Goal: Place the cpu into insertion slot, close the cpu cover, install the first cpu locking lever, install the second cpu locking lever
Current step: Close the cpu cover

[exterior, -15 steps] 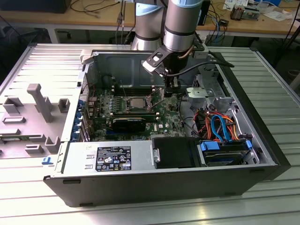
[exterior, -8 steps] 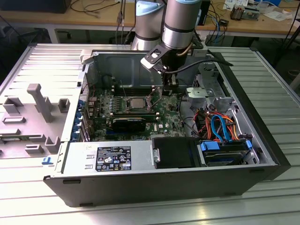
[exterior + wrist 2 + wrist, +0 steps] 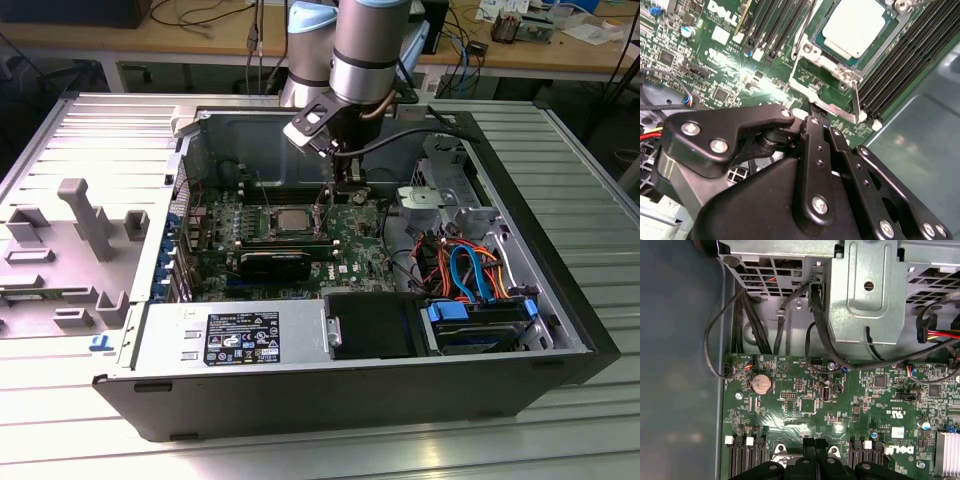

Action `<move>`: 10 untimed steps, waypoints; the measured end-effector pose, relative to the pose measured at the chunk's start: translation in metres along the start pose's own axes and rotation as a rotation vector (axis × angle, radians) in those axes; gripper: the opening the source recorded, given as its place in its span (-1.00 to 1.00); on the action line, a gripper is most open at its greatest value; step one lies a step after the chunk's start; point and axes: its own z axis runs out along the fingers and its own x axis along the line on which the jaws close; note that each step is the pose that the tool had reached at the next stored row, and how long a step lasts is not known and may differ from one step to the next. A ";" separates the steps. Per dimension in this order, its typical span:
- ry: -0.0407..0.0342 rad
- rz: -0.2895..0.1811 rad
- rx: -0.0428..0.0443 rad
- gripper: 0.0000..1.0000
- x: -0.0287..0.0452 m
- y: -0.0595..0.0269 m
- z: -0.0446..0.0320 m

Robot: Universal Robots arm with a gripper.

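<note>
The cpu (image 3: 856,25), a small square chip with a dull silver top, sits in the insertion slot (image 3: 817,36) on the green motherboard (image 3: 740,75). It also shows in the exterior view as the cpu (image 3: 293,216), mid-board. The cpu cover (image 3: 826,85), a thin silver frame, lies around the chip, and its near edge looks raised. My gripper (image 3: 815,116) is shut, its black fingertips (image 3: 812,121) right at that near edge with nothing visibly between them. In the first wrist view my gripper (image 3: 815,442) hangs low over the board. From outside, my gripper (image 3: 340,188) is just right of the socket.
Long black memory slots (image 3: 775,25) flank the socket on both sides. A grey drive cage (image 3: 867,295) with black cables (image 3: 820,325) stands beside the board. Coloured cables (image 3: 470,265) and a black drive bay (image 3: 370,325) fill the case's right side. A grey foam tray (image 3: 60,260) lies left of the case.
</note>
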 end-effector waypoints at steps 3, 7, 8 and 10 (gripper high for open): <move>0.0001 0.000 0.0000 -0.79 0.0000 -0.0002 0.0000; 0.0001 0.000 0.0000 -0.79 0.0000 -0.0005 0.0001; 0.0001 0.000 0.0000 -0.79 0.0000 -0.0006 0.0001; 0.0001 0.000 0.0000 -0.79 0.0001 -0.0007 0.0001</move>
